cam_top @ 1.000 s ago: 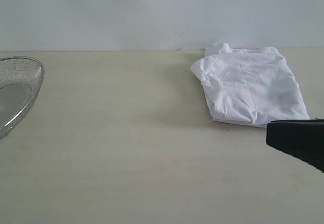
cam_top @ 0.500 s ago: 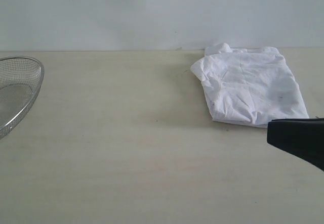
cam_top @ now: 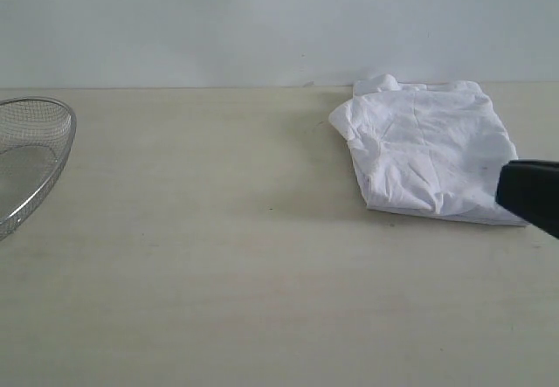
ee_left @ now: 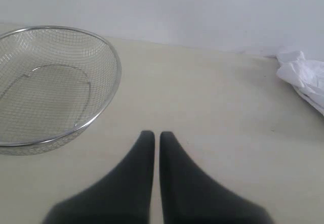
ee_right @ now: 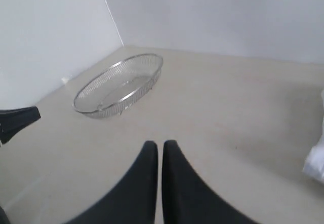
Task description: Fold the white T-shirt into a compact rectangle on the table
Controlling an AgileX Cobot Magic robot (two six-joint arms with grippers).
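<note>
Garment: white T-shirt (cam_top: pixel 428 151) folded, wrinkled, upper right of frame on bench (cam_top: pixel 218 273). Wire basket (cam_top: pixel 31 155) at left edge. Left jaws, right jaws both clenched, empty.

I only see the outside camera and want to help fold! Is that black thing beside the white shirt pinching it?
Observer: No. In its wrist view the right gripper is shut on nothing, its tips over bare table, not the white T-shirt.
Operator: Where's the other claw?
Observer: The left gripper is shut too, close to the wire basket.
Operator: Anything in the basket?
Observer: Nothing; the wrist views show its mesh bottom bare.
</note>
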